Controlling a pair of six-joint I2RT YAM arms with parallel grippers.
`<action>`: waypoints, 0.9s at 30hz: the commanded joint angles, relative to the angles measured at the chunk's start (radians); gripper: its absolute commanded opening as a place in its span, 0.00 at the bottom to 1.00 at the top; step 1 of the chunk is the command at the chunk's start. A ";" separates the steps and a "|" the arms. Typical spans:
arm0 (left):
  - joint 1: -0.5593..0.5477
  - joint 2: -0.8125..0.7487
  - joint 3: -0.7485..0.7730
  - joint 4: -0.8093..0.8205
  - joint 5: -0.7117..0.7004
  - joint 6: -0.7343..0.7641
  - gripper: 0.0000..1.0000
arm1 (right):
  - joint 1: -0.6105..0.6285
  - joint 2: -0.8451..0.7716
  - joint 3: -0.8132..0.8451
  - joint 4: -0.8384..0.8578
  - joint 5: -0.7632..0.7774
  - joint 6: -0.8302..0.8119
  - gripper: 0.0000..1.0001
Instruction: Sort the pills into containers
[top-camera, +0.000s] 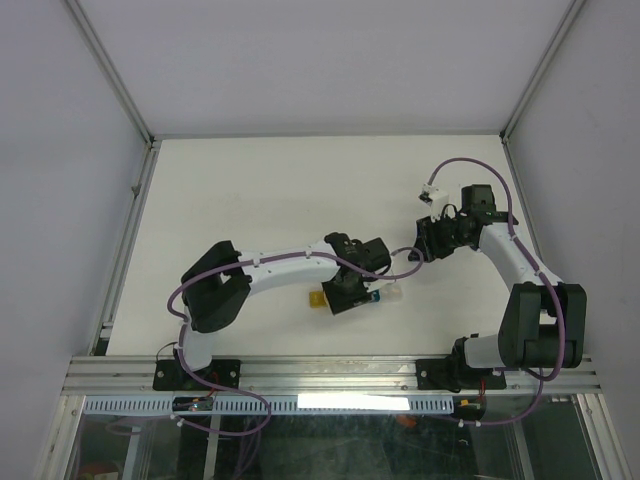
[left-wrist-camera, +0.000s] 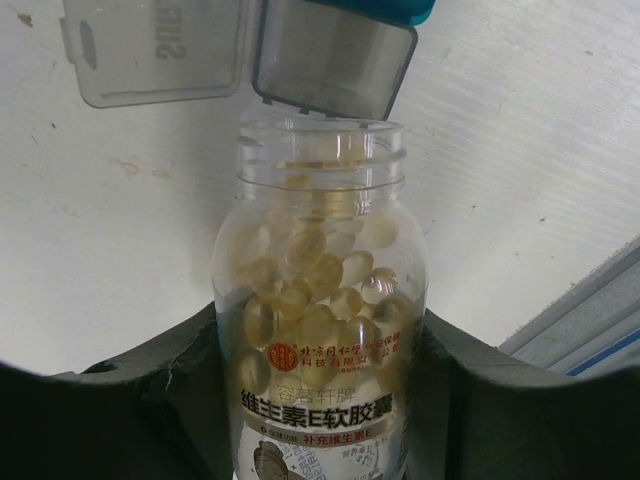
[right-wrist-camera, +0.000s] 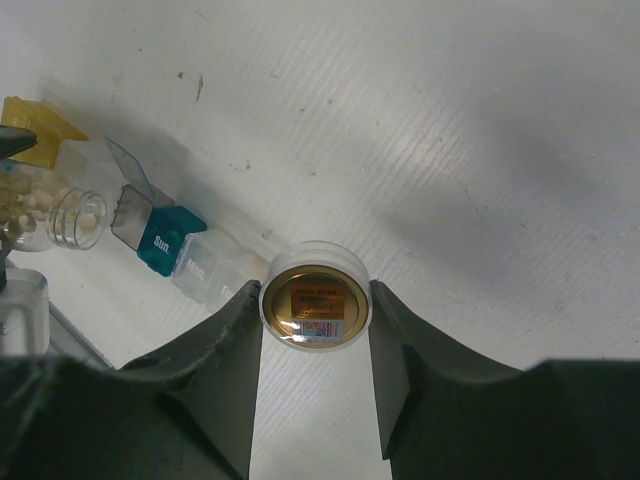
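Observation:
My left gripper (left-wrist-camera: 320, 350) is shut on a clear uncapped bottle (left-wrist-camera: 320, 300) of pale yellow soft-gel pills (left-wrist-camera: 310, 260). The bottle's mouth points at an open grey cell (left-wrist-camera: 335, 60) of the pill box, with the cell's clear lid (left-wrist-camera: 150, 50) flipped back. In the right wrist view the row of containers shows a yellow cell (right-wrist-camera: 35, 125), a teal "Sun" cell (right-wrist-camera: 165, 240) and clear cells (right-wrist-camera: 200, 268). My right gripper (right-wrist-camera: 315, 310) is shut on the round bottle cap (right-wrist-camera: 315, 290), above the table right of the row. From above, my left gripper (top-camera: 350, 285) covers the pill box (top-camera: 378, 295); my right gripper (top-camera: 432, 240) is to its right.
An aluminium rail (top-camera: 330, 375) runs along the near table edge and also shows in the left wrist view (left-wrist-camera: 590, 320). Frame posts and grey walls bound the white table (top-camera: 300, 180) at left, right and back.

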 joint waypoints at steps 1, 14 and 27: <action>-0.005 -0.022 0.014 0.010 0.002 0.005 0.00 | -0.010 0.002 0.036 0.005 -0.028 -0.008 0.17; 0.023 -0.065 -0.053 0.048 -0.015 -0.017 0.00 | -0.014 0.002 0.036 -0.003 -0.039 -0.011 0.17; 0.017 -0.315 -0.222 0.404 0.042 0.001 0.00 | -0.015 0.019 0.029 -0.010 -0.037 -0.047 0.21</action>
